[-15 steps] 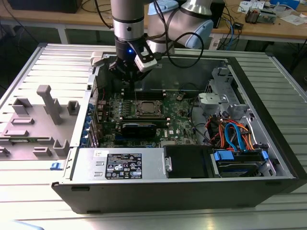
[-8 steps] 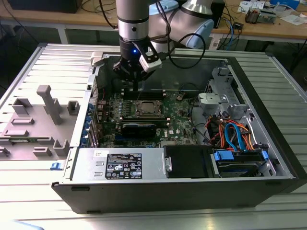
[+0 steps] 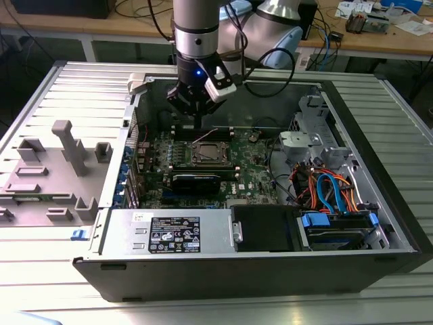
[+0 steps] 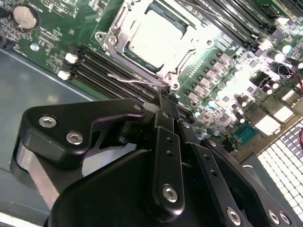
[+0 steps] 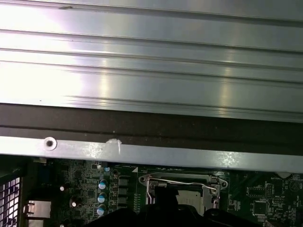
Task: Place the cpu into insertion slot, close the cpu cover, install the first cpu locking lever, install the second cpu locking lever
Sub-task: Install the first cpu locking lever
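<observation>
Cpu (image 4: 156, 40): seated in insertion slot (image 3: 206, 154).
Cpu cover (image 4: 124, 23): appears down.
Locking lever (image 4: 135, 80): unlatched.
Pincer (image 4: 166, 100): closed, empty, just beside lever.

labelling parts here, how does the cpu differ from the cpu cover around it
The cpu is a solid, pale, flat square, while the cpu cover is a thin silvery frame with an open window in its middle. The cpu sits inside, filling that window; the cpu cover runs round its edges and is the larger of the two. Both are square, metallic and lie flat on the insertion slot.
</observation>
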